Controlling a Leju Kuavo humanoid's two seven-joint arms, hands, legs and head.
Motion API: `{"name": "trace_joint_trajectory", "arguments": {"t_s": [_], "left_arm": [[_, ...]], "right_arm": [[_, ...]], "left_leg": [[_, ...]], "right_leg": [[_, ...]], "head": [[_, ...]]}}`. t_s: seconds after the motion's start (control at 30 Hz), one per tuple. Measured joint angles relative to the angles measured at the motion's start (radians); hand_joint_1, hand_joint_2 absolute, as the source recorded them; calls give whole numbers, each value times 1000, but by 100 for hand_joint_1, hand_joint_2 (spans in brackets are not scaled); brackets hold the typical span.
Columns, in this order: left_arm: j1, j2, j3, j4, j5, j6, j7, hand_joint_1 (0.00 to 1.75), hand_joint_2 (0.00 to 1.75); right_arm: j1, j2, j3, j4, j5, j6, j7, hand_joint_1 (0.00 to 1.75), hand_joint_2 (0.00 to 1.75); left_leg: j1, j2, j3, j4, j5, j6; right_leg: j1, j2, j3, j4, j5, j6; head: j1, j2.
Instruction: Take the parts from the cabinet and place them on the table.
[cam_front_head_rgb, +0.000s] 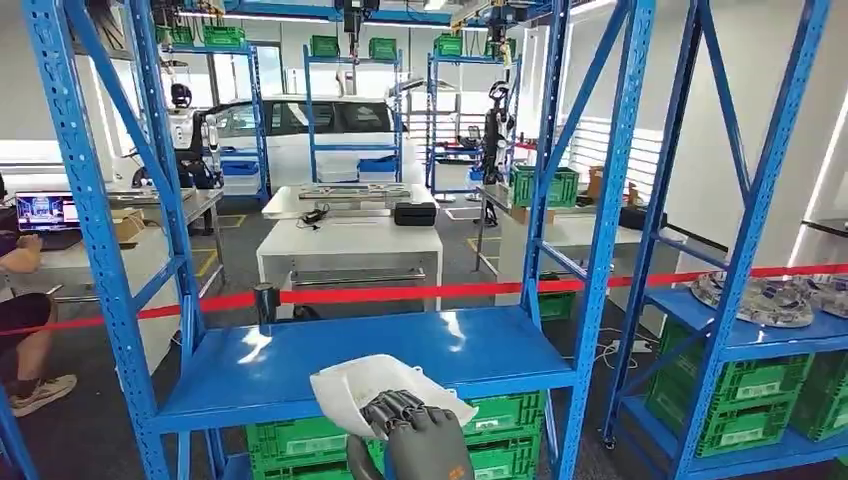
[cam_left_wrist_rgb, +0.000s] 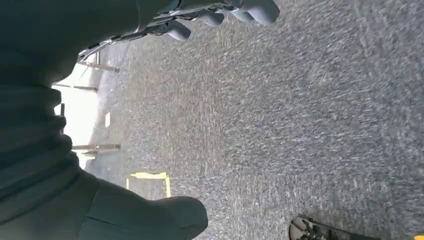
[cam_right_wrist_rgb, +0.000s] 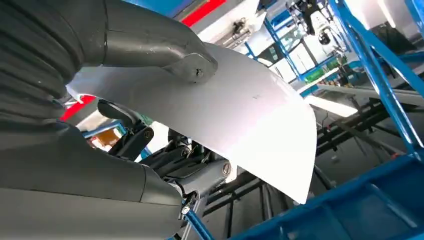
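A curved white sheet part (cam_front_head_rgb: 375, 392) is held by my right hand (cam_front_head_rgb: 418, 432) low in the head view, just in front of the blue cabinet shelf's (cam_front_head_rgb: 300, 372) front edge. In the right wrist view the thumb presses on top of the white part (cam_right_wrist_rgb: 255, 107) and the darker fingers (cam_right_wrist_rgb: 190, 167) lie beneath it. My left hand (cam_left_wrist_rgb: 150, 215) hangs over grey carpet, its fingers (cam_left_wrist_rgb: 245, 10) apart from the thumb and holding nothing.
A dark cylinder (cam_front_head_rgb: 265, 302) stands on the shelf's back left. Red tape (cam_front_head_rgb: 420, 293) runs behind the rack. White tables (cam_front_head_rgb: 350, 243) lie beyond. A right-hand rack holds metal parts (cam_front_head_rgb: 765, 300) above green crates (cam_front_head_rgb: 760, 392). A person (cam_front_head_rgb: 22, 300) sits at far left.
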Motion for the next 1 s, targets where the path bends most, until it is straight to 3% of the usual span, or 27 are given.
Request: {"name": "trace_joint_trajectory", "arguments": {"t_s": [0.07,0.1,0.13,0.2,0.23,0.27,0.3,0.33,0.4,0.43,0.47,0.5,0.57,0.6,0.63,0.73,0.77,0.8,0.83,0.87,0.9,0.93,0.97,1.0], "left_arm": [[1,2,0,0,3,0,-2,0,175],[2,2,0,0,3,0,-2,0,175],[3,2,1,0,3,0,-2,0,175],[4,6,1,0,5,0,-3,0,175],[5,6,1,0,5,0,-3,0,175],[7,10,1,0,5,2,-3,0,175],[9,10,1,1,6,3,-3,0,175],[10,10,1,1,8,3,-1,0,175],[12,11,2,2,10,7,3,0,175],[14,12,3,2,11,8,10,0,175],[16,12,4,2,12,8,13,0,175],[19,12,6,2,14,9,18,0,175],[20,12,10,2,18,10,24,0,175],[19,13,10,2,18,12,26,0,175],[19,13,10,2,18,13,26,0,175],[23,13,11,2,18,16,27,0,175],[25,10,11,3,18,16,28,0,175],[23,8,12,4,18,16,26,0,175],[20,8,13,3,20,16,24,0,175],[18,8,13,4,20,16,23,0,175],[17,7,13,4,19,16,21,0,175],[16,6,13,4,19,17,21,0,175],[14,6,13,4,19,17,21,0,175],[13,4,13,4,19,17,21,0,175]], "right_arm": [[0,0,4,-3,0,-2,-1,175,175],[0,0,6,-5,1,-4,-2,175,175],[4,0,8,-7,2,-5,-3,175,175],[5,-1,11,-9,2,-7,-3,175,175],[6,-1,13,-11,2,-7,-3,175,175],[7,-1,14,-12,2,-8,-3,175,175],[7,0,15,-13,2,-8,-3,175,175],[8,0,15,-13,2,-8,-3,175,175],[13,-1,16,-12,3,-8,-3,175,175],[16,-1,17,-11,3,-7,-3,175,175],[16,-1,18,-10,4,-6,-3,175,175],[15,-1,19,-8,4,-5,-3,175,175],[14,0,19,-7,5,-3,-3,175,175],[12,2,20,-8,5,-3,-3,175,175],[11,3,20,-7,5,-3,-3,175,175],[9,6,23,-6,5,-1,-6,175,175],[7,6,23,-5,5,-1,-6,175,175],[4,6,24,-4,4,0,-8,175,175],[0,6,25,-1,3,1,-9,175,175],[-5,6,26,1,3,1,-9,175,175],[-7,6,26,4,3,1,-9,175,175],[-6,6,27,8,3,1,-9,175,175],[-6,6,28,11,3,1,-9,175,175],[-7,6,29,13,3,1,-10,175,175]], "left_leg": [[0,-1,-13,5,10,-6],[0,-1,-18,7,14,-11],[-1,-2,-18,4,21,-19],[1,-1,-19,0,33,-34],[-1,-1,-20,-8,41,-42],[1,-2,-26,-3,38,-46],[1,-2,-39,16,5,-48],[1,-3,-56,66,-45,-51],[0,-3,-104,225,-142,-58],[0,-3,-116,280,-158,-59],[0,-3,-107,288,-148,-58],[0,-3,-76,255,-119,-56],[-1,-3,36,92,-56,-48],[-3,-3,87,6,-68,-42],[-12,-3,109,-23,-75,-35],[-16,-5,87,-21,-62,-17],[-6,-4,81,-31,-50,-7],[-4,1,82,-31,-41,-1],[-2,1,70,-31,-32,7],[-2,1,56,-29,-22,7],[-2,1,44,-26,-14,7],[-2,2,31,-23,-7,6],[-2,2,19,-19,0,4],[-1,3,7,-15,6,2]], "right_leg": [[1,1,131,-187,47,-13],[4,2,175,-265,18,-21],[12,2,174,-259,38,-23],[16,5,165,-265,41,-35],[15,4,161,-270,49,-44],[4,2,157,-281,64,-51],[4,1,151,-284,73,-58],[5,1,142,-284,80,-65],[8,1,120,-284,95,-68],[11,0,109,-282,103,-69],[12,1,99,-281,110,-68],[13,1,89,-279,118,-67],[14,1,73,-275,130,-62],[14,0,68,-272,135,-59],[17,-1,61,-270,142,-52],[15,-4,62,-276,161,-36],[21,-2,57,-275,166,-30],[16,4,46,-260,140,-24],[14,6,29,-212,83,-17],[9,6,1,-131,21,-11],[5,6,-22,-52,-22,-6],[3,5,-39,16,-46,-3],[1,5,-38,43,-43,0],[-1,5,-16,26,-22,0]], "head": [[0,0],[1,0],[-3,0],[0,0],[-1,0],[-1,0],[-3,0],[-4,0],[-5,0],[-5,0],[-6,0],[-6,0],[-6,0],[-7,0],[-6,0],[-6,0],[-7,0],[-8,0],[-4,0],[-3,0],[-4,0],[-3,0],[-3,0],[-3,0]]}}
